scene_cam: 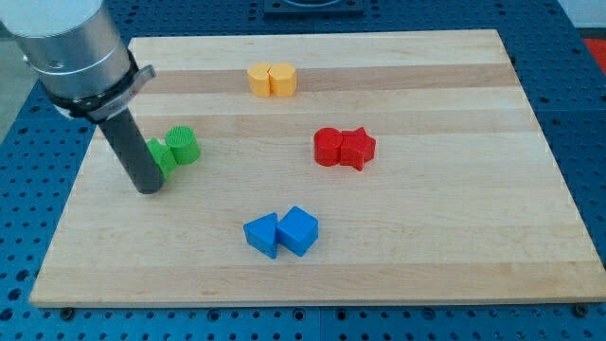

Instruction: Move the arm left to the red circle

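The red circle (pixel 328 147) lies right of the board's middle, touching a red star (pixel 358 148) on its right. My tip (pixel 149 188) rests on the board at the view's left, far left of the red circle. It stands just left of and touching a green star-like block (pixel 160 157), partly hidden by the rod, with a green circle (pixel 184 144) beside it.
A yellow pair of blocks (pixel 272 80) sits near the view's top. A blue triangle (pixel 262 235) and a blue cube (pixel 298 230) sit toward the view's bottom. The wooden board (pixel 454 237) lies on a blue perforated table.
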Robot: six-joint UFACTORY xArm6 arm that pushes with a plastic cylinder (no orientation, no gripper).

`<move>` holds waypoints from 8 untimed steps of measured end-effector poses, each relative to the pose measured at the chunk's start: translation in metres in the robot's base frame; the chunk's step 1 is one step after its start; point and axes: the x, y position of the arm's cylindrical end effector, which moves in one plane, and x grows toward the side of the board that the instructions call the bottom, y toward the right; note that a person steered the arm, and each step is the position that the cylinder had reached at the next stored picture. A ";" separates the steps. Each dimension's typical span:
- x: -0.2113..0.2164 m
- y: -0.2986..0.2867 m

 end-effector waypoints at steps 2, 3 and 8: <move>0.037 0.010; 0.052 0.027; 0.004 0.027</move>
